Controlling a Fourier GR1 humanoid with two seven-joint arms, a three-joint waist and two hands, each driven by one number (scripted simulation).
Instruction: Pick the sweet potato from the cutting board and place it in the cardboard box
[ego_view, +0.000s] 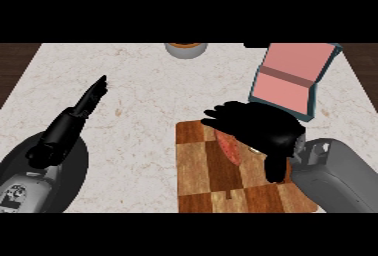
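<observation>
We log the black right hand (255, 127) spread open over the reddish oblong sweet potato (228, 148) near the chequered wooden cutting board's (214, 185) far edge, seemingly not gripping it. The left hand (92, 97) is straight-fingered and empty.

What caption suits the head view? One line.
Right robot hand over the sweet potato on the cutting board, cardboard box nearby.

Kitchen, by the look of it.
Pale marbled counter (148, 135) carried a checkered wooden cutting board (210, 190) at its near edge, right of middle.
</observation>
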